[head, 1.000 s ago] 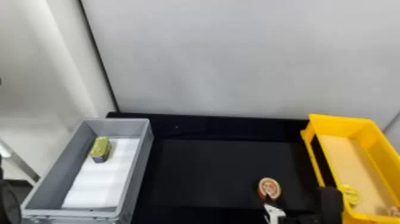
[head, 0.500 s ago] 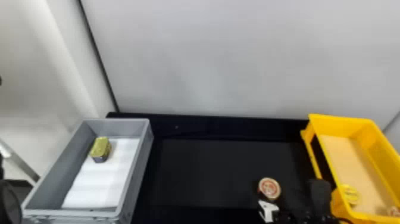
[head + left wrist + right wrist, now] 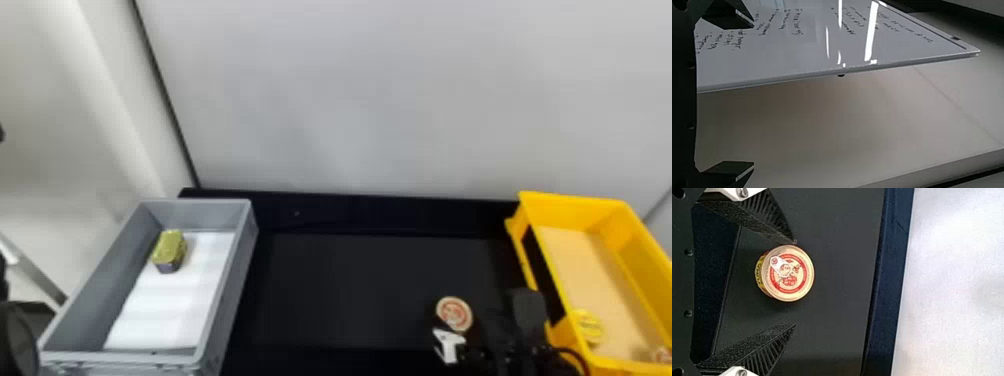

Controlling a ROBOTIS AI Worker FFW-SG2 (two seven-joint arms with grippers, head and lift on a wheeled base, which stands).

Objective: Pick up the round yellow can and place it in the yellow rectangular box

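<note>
- Seeing the round yellow can (image 3: 454,314) on the black table (image 3: 370,285), close to the near edge of the flat part, well apart from the grey box (image 3: 250,220).
- Stands upright, with a pull tab (image 3: 780,267) and a red ring on top and yellow on the side.
- Lies between the two fingers of the right gripper (image 3: 487,317), spread wide apart.
- Sits very close to one finger's tip; can't tell if touching. Has more room over to the other finger.
- Also seeing the yellow rectangular box (image 3: 570,200) at the right, with an open top and a wide, pale bottom. Comes near the right gripper along the left wall.
- Holds a can with a yellow lid (image 3: 589,326) in the near part, by the left wall, and a bit of a red and pale thing (image 3: 662,355) in the near right corner.
- At the left, in the grey box, keeps a small gold-topped tin (image 3: 170,247) by the left wall, partly on a white sheet (image 3: 165,310).
- Shows the left gripper (image 3: 754,95) near a white board (image 3: 801,47) with writing, fingers wide apart.
</note>
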